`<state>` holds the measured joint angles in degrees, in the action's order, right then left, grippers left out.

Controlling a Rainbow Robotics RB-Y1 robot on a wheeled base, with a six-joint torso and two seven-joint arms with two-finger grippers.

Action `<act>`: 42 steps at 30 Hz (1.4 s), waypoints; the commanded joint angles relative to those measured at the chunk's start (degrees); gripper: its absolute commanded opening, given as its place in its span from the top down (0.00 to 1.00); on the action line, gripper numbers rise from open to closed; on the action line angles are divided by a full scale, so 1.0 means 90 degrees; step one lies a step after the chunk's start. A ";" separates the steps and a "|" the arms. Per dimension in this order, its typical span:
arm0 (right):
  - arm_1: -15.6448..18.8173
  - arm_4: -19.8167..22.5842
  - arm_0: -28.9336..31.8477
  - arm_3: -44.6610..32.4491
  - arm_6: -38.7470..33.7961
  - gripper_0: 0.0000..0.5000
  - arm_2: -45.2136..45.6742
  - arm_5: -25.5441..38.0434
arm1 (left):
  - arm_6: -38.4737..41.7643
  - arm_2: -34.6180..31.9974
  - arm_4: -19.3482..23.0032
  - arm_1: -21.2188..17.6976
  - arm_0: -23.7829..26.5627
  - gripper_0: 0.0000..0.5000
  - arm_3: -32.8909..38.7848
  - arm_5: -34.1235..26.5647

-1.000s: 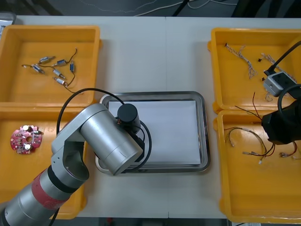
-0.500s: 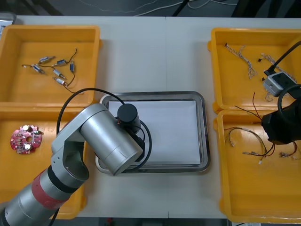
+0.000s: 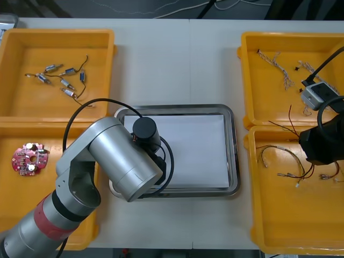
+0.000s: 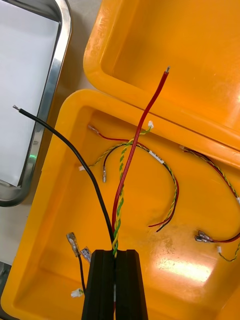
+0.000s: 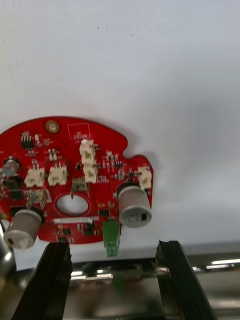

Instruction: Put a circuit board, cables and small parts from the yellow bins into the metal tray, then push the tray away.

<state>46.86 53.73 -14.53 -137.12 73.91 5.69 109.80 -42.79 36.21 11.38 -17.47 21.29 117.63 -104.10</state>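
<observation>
Red round circuit board [image 5: 75, 180] with white connectors [image 5: 88, 160] lies before the left tool [image 5: 114, 246], fingers parted. The right tool [image 4: 115, 252] clamps cables [image 4: 134, 145].

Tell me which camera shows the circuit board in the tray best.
The left wrist view: the red circuit board lies on the metal tray's white inside, ahead of the open left gripper. In the front view the left arm covers it. The right wrist view catches tray rim past the right gripper's cables.
</observation>
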 commanded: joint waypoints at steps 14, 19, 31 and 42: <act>0.0516 0.0300 -0.0251 -0.0204 -0.0273 1.00 -0.0164 0.0022 | -0.0265 -0.1337 0.0991 -0.0354 0.0291 0.00 0.1471 -0.0655; 0.0516 0.0671 -0.0378 -0.0272 -0.0224 1.00 -0.0281 0.0022 | -0.0245 -0.1728 0.1148 -0.0686 0.0291 0.00 0.1628 -0.0655; 0.0301 0.0329 -0.1823 -0.0331 -0.0195 1.00 -0.2293 -0.0159 | -0.0372 -0.3027 0.1509 -0.1223 0.0291 0.00 0.1813 -0.0655; -0.0422 0.0280 -0.2956 0.0509 0.1104 1.00 -0.3484 -0.0344 | -0.0744 -0.4179 0.2456 -0.1878 0.0232 0.00 0.1833 -0.0655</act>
<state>45.78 56.82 -36.80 -134.52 76.79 -22.46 108.00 -42.97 1.74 31.55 -30.93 21.92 132.14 -109.62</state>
